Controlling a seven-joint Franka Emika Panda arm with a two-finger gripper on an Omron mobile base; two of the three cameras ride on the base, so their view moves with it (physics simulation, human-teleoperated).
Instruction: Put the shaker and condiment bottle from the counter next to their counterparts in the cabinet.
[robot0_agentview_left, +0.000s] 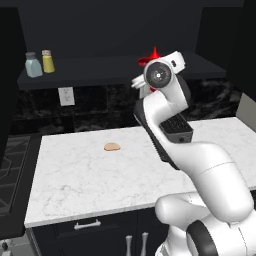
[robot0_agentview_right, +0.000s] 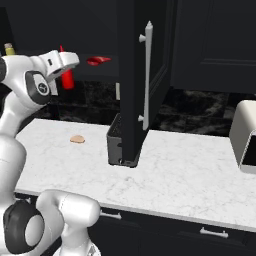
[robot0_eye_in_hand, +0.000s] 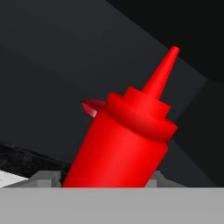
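Cabinet (robot0_agentview_left: 115, 70) first: a matte, near-black wall box with one long flat shelf, spanning the left base view from nine to three o'clock above the counter. Its tall door (robot0_agentview_right: 142, 75) stands swung open in the right base view, a slab of the same dark finish with a slim pale bar handle. Below lies the counter (robot0_agentview_left: 100, 175), a broad white slab with faint grey veining, smooth and glossy, over dark drawers with silvery pulls. A white toaster-like box (robot0_agentview_right: 245, 135) with rounded corners sits at three o'clock in the right base view. A small tan, flattish lump (robot0_agentview_left: 112, 146) rests on the marble near the centre.

Held in the air in front of the shelf, the condiment bottle (robot0_eye_in_hand: 127, 140) is a slick bright red cylinder with a stepped collar and a pointed cone nozzle; it leans toward one o'clock in the hand view. The gripper (robot0_eye_in_hand: 105, 179) has its grey tips on either side of the bottle's base, holding it. Behind it a low squat red object (robot0_agentview_right: 99, 60) lies on the shelf. At ten o'clock in the left base view, the pale blue-grey shaker (robot0_agentview_left: 33, 65) and the yellow-olive shaker (robot0_agentview_left: 48, 61) stand just beside each other, both capped in grey.
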